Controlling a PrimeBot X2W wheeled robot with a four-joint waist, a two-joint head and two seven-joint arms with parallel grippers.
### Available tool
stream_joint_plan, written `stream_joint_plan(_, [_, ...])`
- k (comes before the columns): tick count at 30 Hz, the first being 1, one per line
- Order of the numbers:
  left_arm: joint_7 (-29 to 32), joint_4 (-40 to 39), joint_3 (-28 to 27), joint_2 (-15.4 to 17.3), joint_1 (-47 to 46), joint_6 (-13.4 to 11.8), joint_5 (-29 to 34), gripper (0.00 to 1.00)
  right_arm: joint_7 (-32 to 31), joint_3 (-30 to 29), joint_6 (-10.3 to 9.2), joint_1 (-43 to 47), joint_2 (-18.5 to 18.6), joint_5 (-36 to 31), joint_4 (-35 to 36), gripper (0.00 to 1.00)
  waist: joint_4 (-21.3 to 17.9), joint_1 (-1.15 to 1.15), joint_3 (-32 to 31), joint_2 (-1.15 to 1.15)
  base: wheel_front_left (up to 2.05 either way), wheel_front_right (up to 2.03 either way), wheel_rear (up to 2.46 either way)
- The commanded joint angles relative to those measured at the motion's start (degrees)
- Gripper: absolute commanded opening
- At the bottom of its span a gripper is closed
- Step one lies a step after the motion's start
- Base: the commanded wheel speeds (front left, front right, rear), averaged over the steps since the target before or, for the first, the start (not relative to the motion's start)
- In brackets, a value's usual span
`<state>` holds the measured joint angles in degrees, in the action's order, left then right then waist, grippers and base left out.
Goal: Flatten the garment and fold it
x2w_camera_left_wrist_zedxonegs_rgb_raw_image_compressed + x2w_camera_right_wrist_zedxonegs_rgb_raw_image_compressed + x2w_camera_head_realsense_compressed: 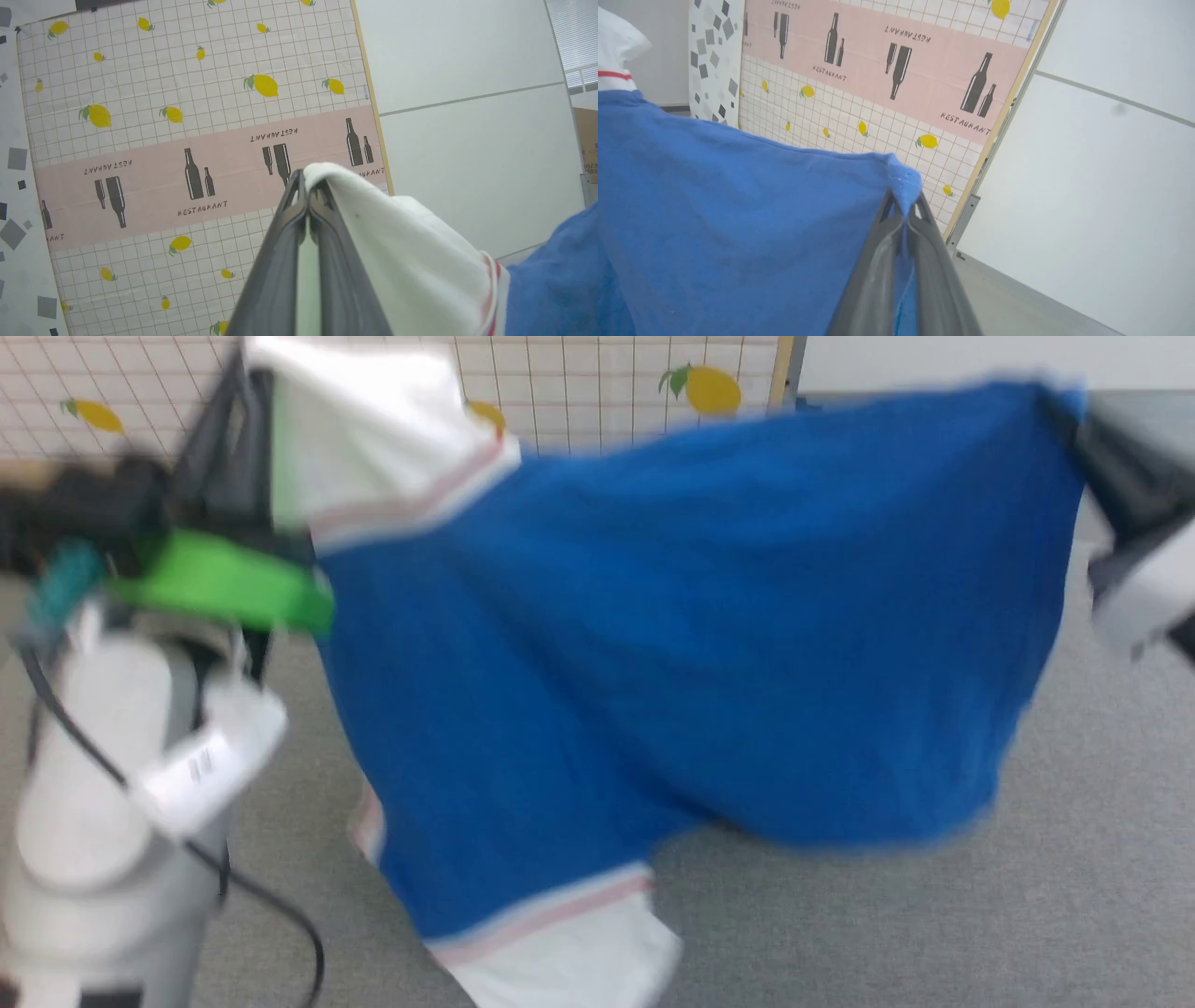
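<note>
Left gripper (306,179) clamps the white sleeve (397,233); right gripper (903,205) clamps a blue corner (901,175).
Garment (700,644) hangs spread between them above the table (1074,896); seems light and limp, sagging mid-span, so corners and seams are likely the surest holds.

The garment (700,644) is soft, matt cloth. The fingers (871,280) are smooth with a slight gloss. The table top seems finely woven matt cloth, though blurred.
</note>
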<state>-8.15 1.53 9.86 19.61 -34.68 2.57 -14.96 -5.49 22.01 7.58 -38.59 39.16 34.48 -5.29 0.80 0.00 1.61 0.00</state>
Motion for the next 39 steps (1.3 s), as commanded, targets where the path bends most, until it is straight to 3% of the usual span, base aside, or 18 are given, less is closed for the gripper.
stream_joint_plan(1, [-0.1, 1.5, 0.1, -0.1, -3.9, 0.5, 1.2, 0.00, 0.3, -1.3, -0.09, -2.6, -1.6, -1.5, -0.5, 0.00, -0.1, 0.00, 3.0, 0.00, 0.00, 0.00, 0.00])
stream_joint_plan(9, [-1.7, 13.2, -0.3, -0.8, -29.4, 1.3, 2.3, 0.00, 0.1, -5.4, -0.09, -20.9, -8.3, -8.1, -6.2, 0.00, -0.9, 0.00, 14.6, 0.00, 0.00, 0.00, 0.00])
stream_joint_plan(17, [-4.1, 23.7, 0.4, 0.2, -53.9, 1.8, 5.3, 0.00, 1.8, -5.4, -0.09, -42.7, -11.5, -14.8, -15.2, 0.00, -1.3, 0.00, 26.1, 0.00, 0.00, 0.00, 0.00])
stream_joint_plan(23, [-5.5, 30.3, 0.4, 0.4, -65.9, 2.0, 6.0, 0.00, 4.6, -4.0, -0.09, -55.4, -12.9, -17.5, -23.2, 0.00, -0.9, 0.00, 31.2, 0.00, 0.00, 0.00, 0.00])
stream_joint_plan(31, [-6.6, 35.2, 0.3, 0.4, -69.9, 2.2, 5.6, 0.00, 8.8, -0.7, -0.09, -62.0, -13.8, -17.6, -33.7, 0.00, -0.3, 0.00, 34.0, 0.00, 0.00, 0.00, 0.00])
stream_joint_plan(39, [-6.8, 32.4, -0.4, 0.3, -58.0, 2.7, 4.6, 0.00, 13.9, 5.9, -0.09, -56.4, -15.8, -15.2, -41.8, 0.00, -0.6, 0.00, 32.4, 0.00, 0.00, 0.00, 0.00])
